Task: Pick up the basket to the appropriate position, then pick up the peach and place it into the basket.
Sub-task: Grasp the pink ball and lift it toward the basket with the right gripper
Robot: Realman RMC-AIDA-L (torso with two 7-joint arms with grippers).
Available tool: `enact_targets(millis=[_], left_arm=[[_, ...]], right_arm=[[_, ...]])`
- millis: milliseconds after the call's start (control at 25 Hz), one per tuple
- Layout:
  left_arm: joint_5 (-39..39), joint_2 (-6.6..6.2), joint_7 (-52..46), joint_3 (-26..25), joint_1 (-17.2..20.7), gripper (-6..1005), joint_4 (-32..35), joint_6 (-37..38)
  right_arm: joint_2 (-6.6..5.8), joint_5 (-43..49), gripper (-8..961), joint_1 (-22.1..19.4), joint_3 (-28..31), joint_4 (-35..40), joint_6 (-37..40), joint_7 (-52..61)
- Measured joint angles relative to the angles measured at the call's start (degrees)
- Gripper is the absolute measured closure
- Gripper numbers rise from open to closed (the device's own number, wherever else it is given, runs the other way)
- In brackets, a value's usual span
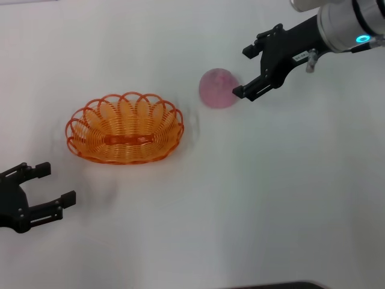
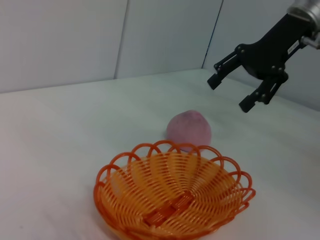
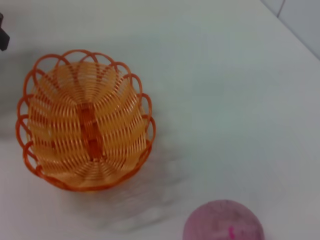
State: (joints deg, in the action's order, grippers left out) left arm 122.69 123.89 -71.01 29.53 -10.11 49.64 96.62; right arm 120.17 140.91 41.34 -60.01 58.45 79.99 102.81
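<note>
The orange wire basket [image 1: 125,127] rests empty on the white table, left of centre; it also shows in the left wrist view [image 2: 172,196] and the right wrist view [image 3: 85,132]. The pink peach [image 1: 218,88] sits on the table to the basket's right and a little farther back, also seen as the peach [image 2: 188,129] and the peach [image 3: 223,222]. My right gripper [image 1: 245,71] hovers open just right of the peach, fingers apart and holding nothing; it shows as the right gripper [image 2: 230,91] too. My left gripper [image 1: 57,183] is open at the front left, apart from the basket.
The white table [image 1: 258,198] stretches bare to the front and right. A pale wall [image 2: 75,40] rises behind the table in the left wrist view.
</note>
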Motion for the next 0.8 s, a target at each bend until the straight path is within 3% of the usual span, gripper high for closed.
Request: enact_targets(millis=[520,800], left_arm=[[0.01,-0.10,0.70,-0.37,-0.13,144,-0.25,0.15],[0.45,-0.14,0.70,-0.61,0.09,144,-0.20,0.16]], right_arm=[[-0.21,-0.16,12,4.12,-0.72,-11.02,-9.85,-0.64],[-0.11,-0.91,11,4.58,-2.44,-13.20,-11.91,-0.91]])
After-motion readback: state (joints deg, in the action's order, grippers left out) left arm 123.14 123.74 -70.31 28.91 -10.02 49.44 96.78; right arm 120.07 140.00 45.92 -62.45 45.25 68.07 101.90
